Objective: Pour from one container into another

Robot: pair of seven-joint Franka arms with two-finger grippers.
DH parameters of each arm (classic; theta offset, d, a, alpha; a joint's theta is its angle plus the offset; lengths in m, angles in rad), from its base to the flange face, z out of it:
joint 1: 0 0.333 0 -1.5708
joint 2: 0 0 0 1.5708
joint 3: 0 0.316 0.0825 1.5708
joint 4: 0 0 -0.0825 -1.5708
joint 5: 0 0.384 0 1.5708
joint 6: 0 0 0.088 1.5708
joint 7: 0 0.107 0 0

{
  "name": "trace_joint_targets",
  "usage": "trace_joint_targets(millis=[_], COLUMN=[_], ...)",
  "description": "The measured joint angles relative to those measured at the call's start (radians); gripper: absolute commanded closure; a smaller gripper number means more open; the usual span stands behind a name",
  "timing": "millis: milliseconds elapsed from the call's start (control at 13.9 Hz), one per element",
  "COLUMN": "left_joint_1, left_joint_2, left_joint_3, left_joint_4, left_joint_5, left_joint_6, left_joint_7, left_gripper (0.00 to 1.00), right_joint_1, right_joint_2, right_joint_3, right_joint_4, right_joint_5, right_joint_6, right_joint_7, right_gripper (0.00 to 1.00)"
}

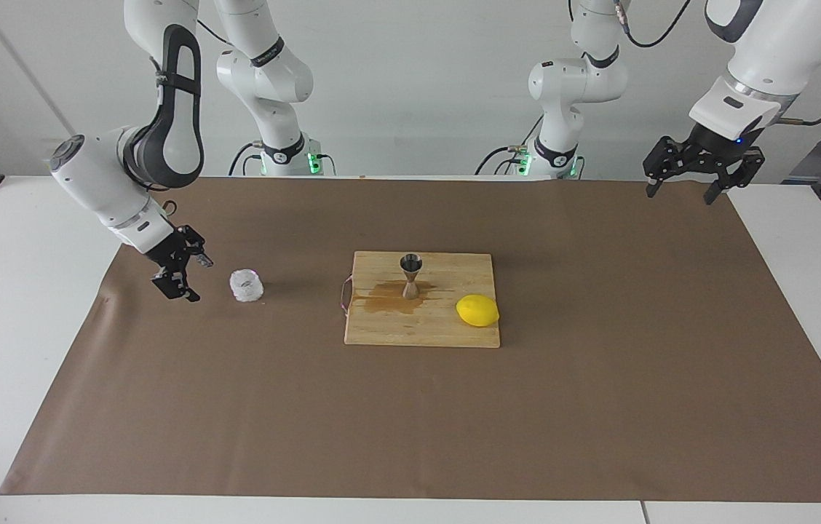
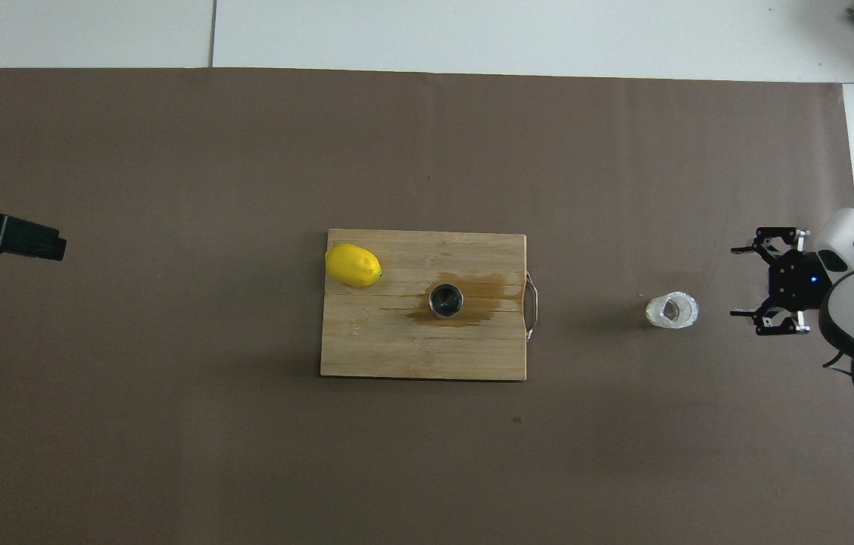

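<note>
Facing view: the squat clear bumpy glass cup (image 1: 246,285) is seen upright on the brown mat near the right arm's end of the surface, apart from the right gripper (image 1: 183,275), which is spread wide and empty just beside it. The shiny steel hourglass jigger (image 1: 410,276) is seen on the wooden cutting board (image 1: 447,331) at mid-surface, in a brown spill, a yellow lemon (image 1: 477,311) by the board's edge. The left gripper (image 1: 680,193) hangs open and empty, waiting over the mat's edge at the left arm's end.

Overhead view: the cup (image 2: 671,310) is confirmed clear of the right gripper (image 2: 734,281).
</note>
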Motion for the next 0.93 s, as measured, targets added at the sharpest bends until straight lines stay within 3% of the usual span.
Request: trace_joint_targets(millis=[215, 932], left_joint_1=[0.000, -0.003], left_joint_2=[0.000, 0.002], left_joint_3=[0.000, -0.006], left_joint_4=[0.000, -0.001], left_joint_5=[0.000, 0.022], left_joint_6=[0.002, 0.002], left_joint_7=[0.000, 0.052], left_gripper=[0.00, 0.00], right_joint_1=[0.029, 0.241], right_joint_2=[-0.017, -0.096], right_joint_3=[0.005, 0.011], right_joint_4=[0.003, 0.006], right_joint_5=[-0.012, -0.299], right_joint_6=[0.000, 0.000], right_joint_7=[0.174, 1.114], right_gripper=[0.00, 0.00])
